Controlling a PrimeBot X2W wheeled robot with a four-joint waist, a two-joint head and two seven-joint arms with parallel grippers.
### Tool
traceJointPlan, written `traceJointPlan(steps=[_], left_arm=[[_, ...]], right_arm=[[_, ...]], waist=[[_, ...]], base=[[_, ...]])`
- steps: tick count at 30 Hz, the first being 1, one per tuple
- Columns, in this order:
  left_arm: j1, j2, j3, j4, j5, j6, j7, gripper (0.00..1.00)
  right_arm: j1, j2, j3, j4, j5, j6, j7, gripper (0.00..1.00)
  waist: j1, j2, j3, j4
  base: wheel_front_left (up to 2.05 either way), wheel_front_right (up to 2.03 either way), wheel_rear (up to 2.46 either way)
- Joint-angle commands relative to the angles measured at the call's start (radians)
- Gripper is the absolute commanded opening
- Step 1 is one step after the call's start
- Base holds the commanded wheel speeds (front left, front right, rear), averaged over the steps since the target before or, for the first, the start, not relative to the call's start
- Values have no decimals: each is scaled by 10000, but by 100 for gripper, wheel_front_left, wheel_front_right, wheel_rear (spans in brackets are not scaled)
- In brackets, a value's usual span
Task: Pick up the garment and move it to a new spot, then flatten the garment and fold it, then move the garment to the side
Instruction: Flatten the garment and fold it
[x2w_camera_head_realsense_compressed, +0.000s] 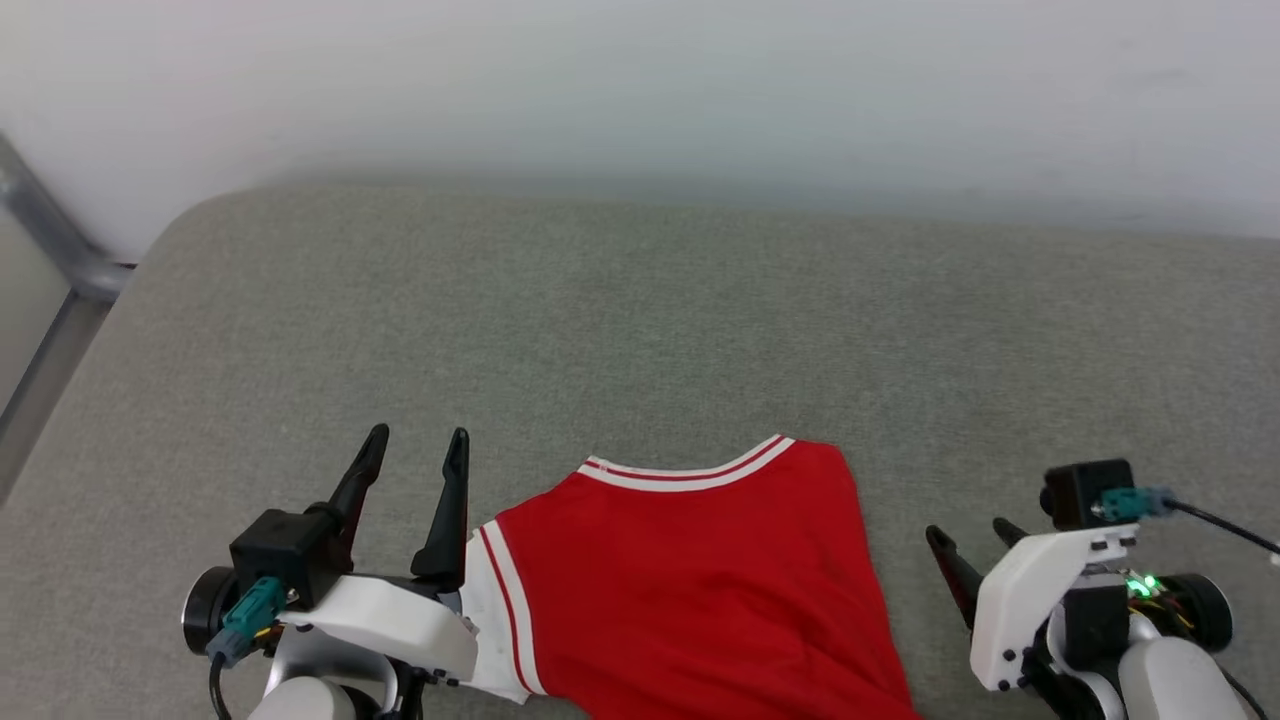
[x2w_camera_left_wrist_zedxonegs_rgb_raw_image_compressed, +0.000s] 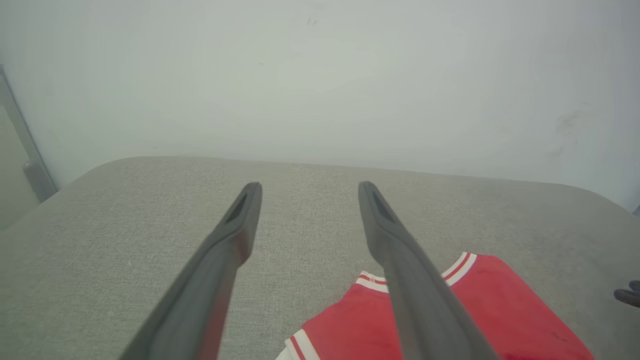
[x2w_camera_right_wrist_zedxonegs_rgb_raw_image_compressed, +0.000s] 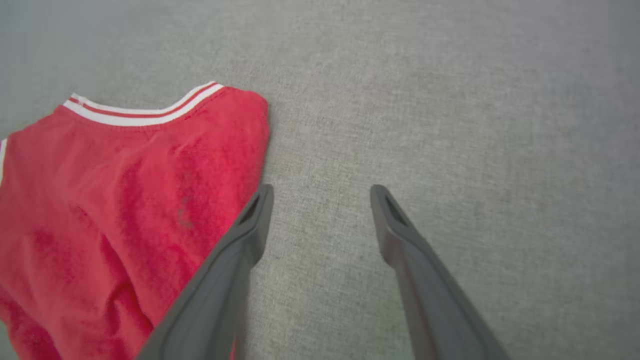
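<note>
The red garment (x2w_camera_head_realsense_compressed: 690, 590) lies on the grey cushion near the front edge, plain red side up, striped collar trim toward the far side. A white sleeve with red stripes shows at its left. No lettering is visible. My left gripper (x2w_camera_head_realsense_compressed: 418, 445) hovers open just left of the sleeve, holding nothing; in the left wrist view the garment (x2w_camera_left_wrist_zedxonegs_rgb_raw_image_compressed: 480, 305) sits to the lower right of that gripper (x2w_camera_left_wrist_zedxonegs_rgb_raw_image_compressed: 309, 186). My right gripper (x2w_camera_head_realsense_compressed: 968, 532) stands open to the right of the garment, apart from it. In the right wrist view the gripper (x2w_camera_right_wrist_zedxonegs_rgb_raw_image_compressed: 321, 189) is over bare cushion, the garment (x2w_camera_right_wrist_zedxonegs_rgb_raw_image_compressed: 125, 200) on its left.
The grey fabric cushion (x2w_camera_head_realsense_compressed: 640, 320) stretches wide beyond the garment up to a pale wall (x2w_camera_head_realsense_compressed: 640, 90). A metal frame post (x2w_camera_head_realsense_compressed: 60, 260) stands at the far left, past the cushion's rounded corner.
</note>
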Motion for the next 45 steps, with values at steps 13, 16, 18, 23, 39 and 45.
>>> traceJointPlan(steps=[13,16,18,23,39,45], left_arm=[[-713,-521,0,510,30,-411,-374,100],[-726,-569,45,645,20,-471,-425,100],[-721,-591,88,730,11,-532,-434,100],[-550,-607,186,844,44,-483,-450,100],[-161,-401,193,737,-70,-386,-296,100],[-77,-334,171,700,-139,-377,-173,100]], right_arm=[[-1504,-1066,2325,1430,893,-5,4281,100],[-1200,-1080,2577,2004,1148,-4,4948,100],[-1174,-1062,2616,2109,1333,-1,5060,0],[-1579,-1300,2343,1553,1375,-13,4220,0],[-714,-1575,-663,-1202,-108,-8,3273,0],[799,-669,-1923,-1024,-256,-7,3039,0]], waist=[[0,0,1190,1140],[0,0,1223,1199],[0,0,1204,1194],[0,0,996,997],[0,0,457,85],[0,0,473,-102]], base=[[0,0,0],[0,0,0],[0,0,0],[0,0,0],[0,0,0],[0,0,0]])
